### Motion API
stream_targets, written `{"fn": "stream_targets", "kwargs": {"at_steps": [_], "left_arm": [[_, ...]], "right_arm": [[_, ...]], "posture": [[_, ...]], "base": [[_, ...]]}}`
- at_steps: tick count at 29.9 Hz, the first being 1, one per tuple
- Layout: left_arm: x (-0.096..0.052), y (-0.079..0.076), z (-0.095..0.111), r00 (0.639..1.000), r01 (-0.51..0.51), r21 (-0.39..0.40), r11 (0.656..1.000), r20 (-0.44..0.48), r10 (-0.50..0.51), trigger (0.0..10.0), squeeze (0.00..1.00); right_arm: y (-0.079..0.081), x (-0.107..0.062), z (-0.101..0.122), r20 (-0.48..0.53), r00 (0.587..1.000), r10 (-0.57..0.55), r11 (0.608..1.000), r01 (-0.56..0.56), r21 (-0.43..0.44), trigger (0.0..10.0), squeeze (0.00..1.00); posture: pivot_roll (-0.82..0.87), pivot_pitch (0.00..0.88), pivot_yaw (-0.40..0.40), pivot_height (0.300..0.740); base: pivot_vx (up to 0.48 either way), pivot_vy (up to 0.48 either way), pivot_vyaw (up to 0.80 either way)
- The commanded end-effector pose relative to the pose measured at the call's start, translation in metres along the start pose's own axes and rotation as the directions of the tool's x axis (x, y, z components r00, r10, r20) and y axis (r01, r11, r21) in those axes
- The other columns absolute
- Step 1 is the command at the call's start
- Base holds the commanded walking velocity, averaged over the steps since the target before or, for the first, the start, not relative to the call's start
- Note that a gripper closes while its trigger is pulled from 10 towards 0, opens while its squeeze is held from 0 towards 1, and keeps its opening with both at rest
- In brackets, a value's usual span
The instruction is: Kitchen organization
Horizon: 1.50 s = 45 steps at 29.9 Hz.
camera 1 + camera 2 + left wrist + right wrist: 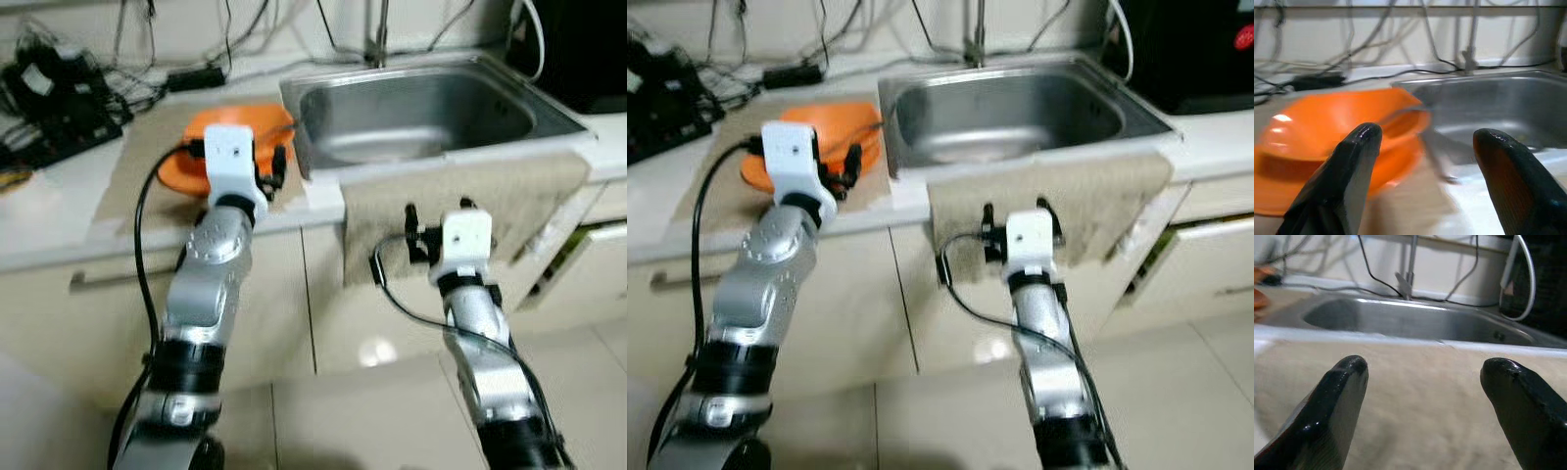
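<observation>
Before us runs a pale counter (59,230) w/ a steel sink (421,113) set into it, faucet (378,34) at the back edge. Our left gripper (1422,147) is raised at counter height, fingers spread apart, nothing between them; it points at the orange bowls (196,127), which sit stacked on a beige mat (127,181) just left of the sink. From the left wrist cam the bowls lie close ahead of the left-hand fingertip (1364,139), tilted a bit, sink rim right beside them. We can't tell if the fingertip touches the orange rim; looks near, prob. apart.

Our right gripper (1422,377) is lower, in front of the cabinet face, aimed at a beige towel (470,191) draped over the sink's front edge and hanging down the cabinet. Its fingers are also parted wide, empty, w/ the towel cloth seen between them. Not touching the cloth as far as we can see.

Back left of the counter: a tangle of black cables (147,69) and a black device (49,103), plus a power brick (196,75) near the wall. Far right, a dark appliance (1205,49) stands on the counter beside the sink. Below right, a drawer (588,259) is pulled partly out. Floor (372,411) is glossy pale tile.
</observation>
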<state>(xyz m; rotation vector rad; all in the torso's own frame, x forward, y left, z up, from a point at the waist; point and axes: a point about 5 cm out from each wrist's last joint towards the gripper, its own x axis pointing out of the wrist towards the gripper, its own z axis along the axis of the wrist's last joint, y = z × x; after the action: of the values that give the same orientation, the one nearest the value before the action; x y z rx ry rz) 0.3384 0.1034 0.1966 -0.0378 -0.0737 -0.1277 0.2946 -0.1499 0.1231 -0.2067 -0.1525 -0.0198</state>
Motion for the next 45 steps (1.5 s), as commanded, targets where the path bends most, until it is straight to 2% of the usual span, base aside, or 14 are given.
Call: {"fn": "stream_targets", "kwargs": {"at_steps": [1,6,16,22,29,33,34,36,42,45], "left_arm": [[0.001,0.005,0.006,1.0,-0.014,0.027,1.0,0.015,0.014,10.0,0.0],[0.001,0.004,0.009,0.999,-0.008,0.055,0.998,0.032,0.006,10.0,0.0],[0.001,0.0,0.009,0.999,0.014,0.058,0.998,0.034,-0.016,10.0,0.0],[0.001,-0.002,0.009,0.999,0.029,0.065,0.997,0.032,-0.031,10.0,0.0],[0.001,-0.006,0.011,0.998,0.049,0.073,0.996,0.046,-0.053,10.0,0.0],[0.001,-0.008,0.012,0.996,0.066,0.067,0.996,0.048,-0.069,10.0,0.0],[0.002,-0.009,0.012,0.996,0.078,0.043,0.996,0.05,-0.08,10.0,0.0],[0.002,-0.009,0.015,0.995,0.084,0.022,0.996,0.06,-0.085,10.0,0.0],[0.003,-0.014,0.021,0.991,0.095,0.027,0.995,0.095,-0.097,10.0,0.0],[0.004,-0.014,0.02,0.992,0.093,0.035,0.995,0.084,-0.096,10.0,0.0]], "right_arm": [[0.002,0.003,0.004,0.006,1.0,-0.006,1.0,0.006,0.028,10.0,0.0],[0.001,0.003,0.003,0.002,1.0,-0.003,1.0,0.003,0.022,10.0,0.0],[0.002,0.002,0.006,0.017,1.0,0.003,1.0,-0.003,-0.003,10.0,0.0],[0.001,0.002,0.005,0.008,1.0,-0.004,1.0,0.004,0.028,10.0,0.0],[0.002,0.003,0.004,0.006,1.0,-0.005,1.0,0.004,0.018,10.0,0.0],[0.002,0.003,0.004,0.005,1.0,-0.004,1.0,0.004,0.017,10.0,0.0],[0.002,0.003,0.004,0.005,1.0,-0.004,1.0,0.004,0.017,10.0,0.0],[0.003,0.003,0.004,0.005,1.0,-0.002,1.0,0.002,0.017,10.0,0.0],[0.006,0.002,0.003,0.004,1.0,0.01,1.0,-0.01,0.015,10.0,0.0],[0.006,0.002,0.003,0.003,1.0,0.013,1.0,-0.013,0.016,10.0,0.0]], "posture": [[-0.04,0.0,0.091,0.74],[-0.04,0.0,0.092,0.74],[-0.04,0.0,0.095,0.74],[-0.04,0.0,0.095,0.74],[-0.04,0.0,0.098,0.74],[-0.04,0.0,0.099,0.74],[-0.04,0.0,0.099,0.74],[-0.05,0.0,0.101,0.74],[-0.05,0.0,0.103,0.74],[-0.05,0.0,0.103,0.74]], "base": [[0.0,0.0,0.0],[0.0,0.0,0.0],[0.0,0.0,0.17],[0.0,0.0,0.07],[0.0,0.0,0.0],[0.0,0.0,0.0],[0.0,0.0,0.0],[0.48,0.0,0.0],[0.48,0.0,0.0],[0.465,0.0,0.0]]}}
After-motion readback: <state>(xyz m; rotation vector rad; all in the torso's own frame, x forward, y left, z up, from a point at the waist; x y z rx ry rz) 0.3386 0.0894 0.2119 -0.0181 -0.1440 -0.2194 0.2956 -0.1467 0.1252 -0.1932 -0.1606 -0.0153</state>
